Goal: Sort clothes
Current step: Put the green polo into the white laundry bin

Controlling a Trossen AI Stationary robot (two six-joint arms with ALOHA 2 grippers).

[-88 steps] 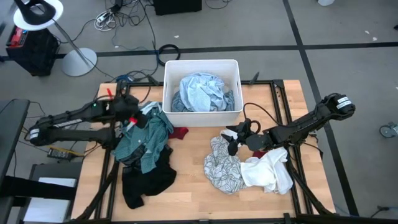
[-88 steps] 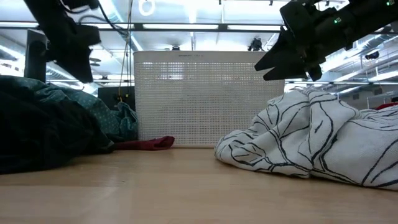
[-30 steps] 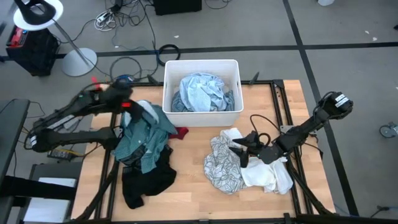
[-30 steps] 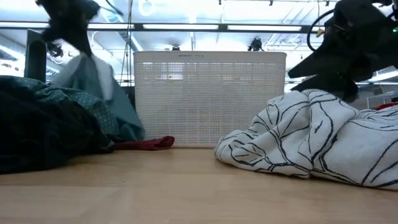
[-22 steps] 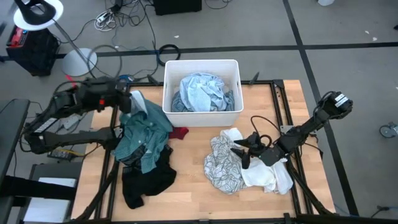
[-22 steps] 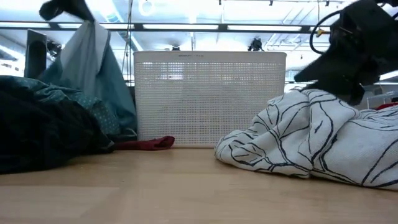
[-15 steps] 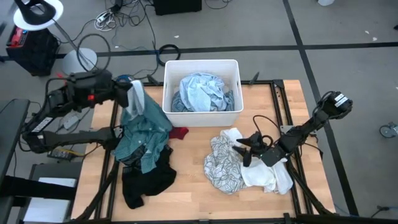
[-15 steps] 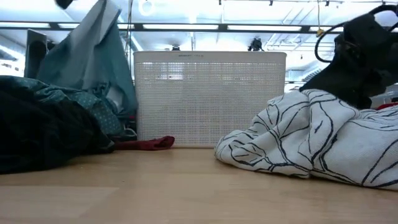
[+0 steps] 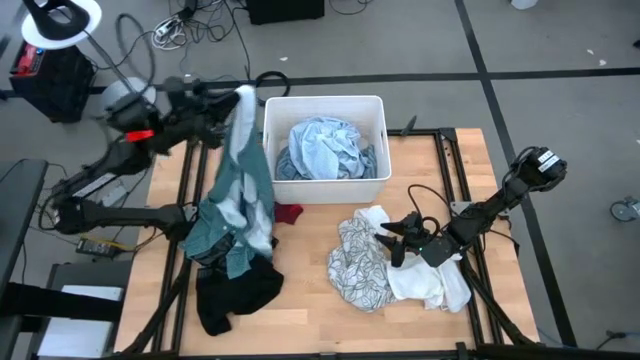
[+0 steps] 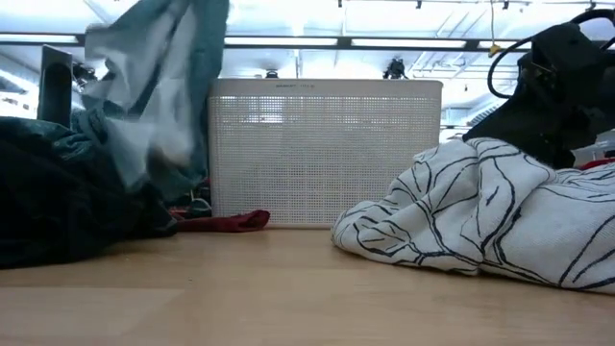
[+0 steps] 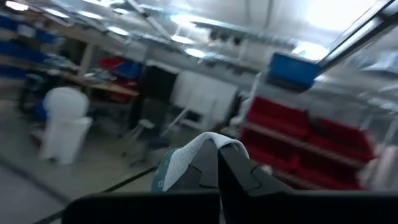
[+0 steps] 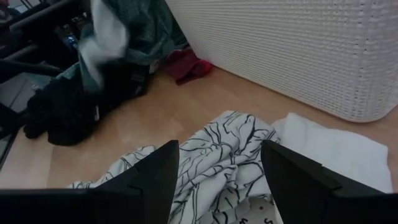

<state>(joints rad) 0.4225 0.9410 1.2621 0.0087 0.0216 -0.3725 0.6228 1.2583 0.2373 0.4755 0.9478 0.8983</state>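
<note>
The teal plaid shirt (image 9: pixel 240 180) is hanging in the air at the table's left side, and we are seeing it stretched from the left gripper (image 9: pixel 243 95) down to the pile of clothes on the wooden table (image 9: pixel 310 300). In the low view the shirt (image 10: pixel 159 86) is draping down just beside the left wall of the white bin (image 10: pixel 325 154). We are reading the left gripper as clamped together on the shirt's top edge: in the left wrist view a fold of the teal fabric (image 11: pixel 186 162) is sitting pinched between its dark fingers (image 11: pixel 239 177). The gripper is hovering high, near the bin's back left corner.

Below the shirt, a black garment (image 9: pixel 235 290) is lying on the table toward the front left, and a small red piece (image 9: pixel 288 214) is lying against the front of the bin (image 9: pixel 325 188). Inside the bin we are seeing a blue-grey striped shirt (image 9: pixel 325 148) crumpled.

On the table's right half, the white-patterned piece (image 9: pixel 360 265) with dark lines is lying in a heap, touching a plain white garment (image 9: pixel 430 280) beside it. The right gripper (image 9: pixel 392 247) is hanging low over these two, its fingers (image 12: pixel 155 174) partly open and holding nothing; in the right wrist view the patterned cloth (image 12: pixel 217 155) is showing between them.

Beyond the table, a round lamp (image 9: pixel 62 20) and loose cables (image 9: pixel 180 30) are lying on the grey floor.
</note>
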